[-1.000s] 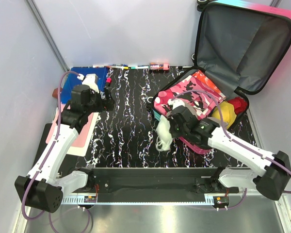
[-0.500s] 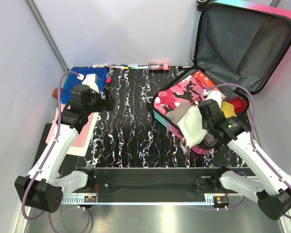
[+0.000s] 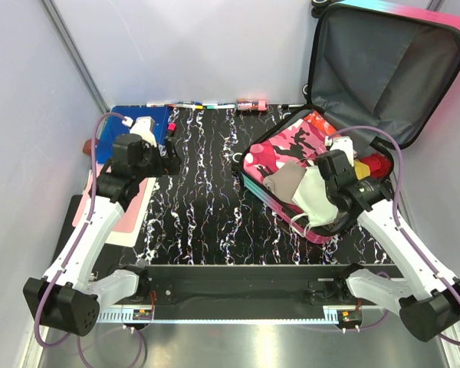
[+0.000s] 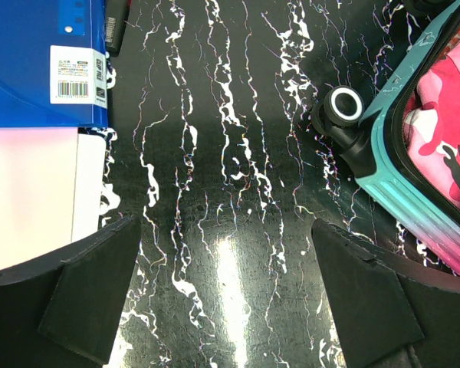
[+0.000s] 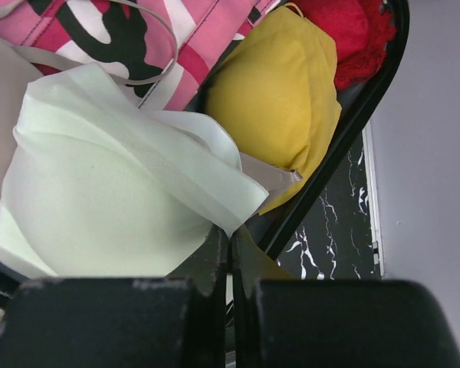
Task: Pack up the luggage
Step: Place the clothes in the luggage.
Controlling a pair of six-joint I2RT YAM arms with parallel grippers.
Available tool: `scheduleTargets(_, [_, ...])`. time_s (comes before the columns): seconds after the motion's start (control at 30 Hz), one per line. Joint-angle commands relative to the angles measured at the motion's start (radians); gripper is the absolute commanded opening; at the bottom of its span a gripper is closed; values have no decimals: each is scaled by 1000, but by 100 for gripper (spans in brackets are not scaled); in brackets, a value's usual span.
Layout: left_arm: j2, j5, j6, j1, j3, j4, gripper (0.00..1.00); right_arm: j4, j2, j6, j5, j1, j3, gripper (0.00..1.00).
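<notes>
A black table (image 3: 199, 207) veined with white fills the middle of the top view. Plain pale walls (image 3: 215, 46) close it in behind and at both sides. A metal strut (image 3: 75, 57) slants at upper left. A grey metal surface (image 3: 238, 349) runs along the bottom edge.

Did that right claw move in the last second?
Yes. The right gripper swung rightward from the left edge of the luggage to above its right side, carrying the pale garment.

Bright, even overhead light; white glare streak on glossy tabletop (image 4: 228, 264); soft shadows.
</notes>
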Motion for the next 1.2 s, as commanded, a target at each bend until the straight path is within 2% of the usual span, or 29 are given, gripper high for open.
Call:
scheduleTargets(0.0, [-16, 10, 3, -6, -1, 35, 99, 46, 13, -32, 25, -31, 24, 0])
scheduleTargets(0.67, [-14, 10, 8, -7, -1, 35, 99, 49, 181, -48, 62, -130, 22, 0])
scheduleTargets(0.97, [3, 10, 10, -12, 0, 35, 99, 41, 291, -26, 206, -147, 22, 0])
scheduleTargets(1.07, [7, 10, 10, -12, 0, 34, 99, 32, 287, -8, 227, -147, 27, 26])
scheduleTargets(1.1, [10, 10, 10, -12, 0, 34, 99, 28, 271, -3, 223, -147, 27, 51])
scheduleTargets(1.17, [12, 10, 10, -12, 0, 34, 99, 28, 244, 3, 200, -147, 33, 71])
